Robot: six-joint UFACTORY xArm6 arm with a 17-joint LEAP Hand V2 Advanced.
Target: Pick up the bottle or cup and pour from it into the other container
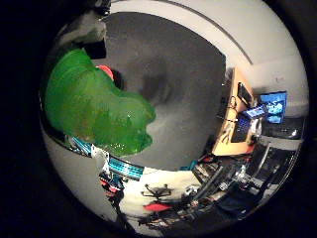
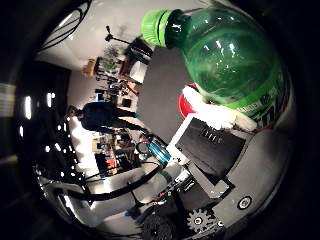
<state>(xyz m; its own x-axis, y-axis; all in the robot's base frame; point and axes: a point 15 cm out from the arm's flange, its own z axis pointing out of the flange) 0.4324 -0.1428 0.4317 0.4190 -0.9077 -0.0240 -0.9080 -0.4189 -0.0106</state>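
A green plastic bottle [image 2: 232, 58] with a green cap [image 2: 158, 25] fills much of the right thumb side palm view, close to the palm. My hand [image 2: 212, 150] shows as white and black finger parts lying against the bottle's side, curled round it. A red cup [image 2: 188, 100] shows as a small red patch between the bottle and my fingers. In the right little finger side palm view the bottle [image 1: 91, 99] is a large green shape, with a bit of the red cup [image 1: 105, 71] behind it, over the grey table top [image 1: 183, 74].
A wooden desk with lit monitors [image 1: 269, 105] stands beyond the table's edge. Office chairs, one red [image 1: 157, 206], stand on the floor. Shelves and room clutter [image 2: 115, 70] lie beyond the bottle's cap.
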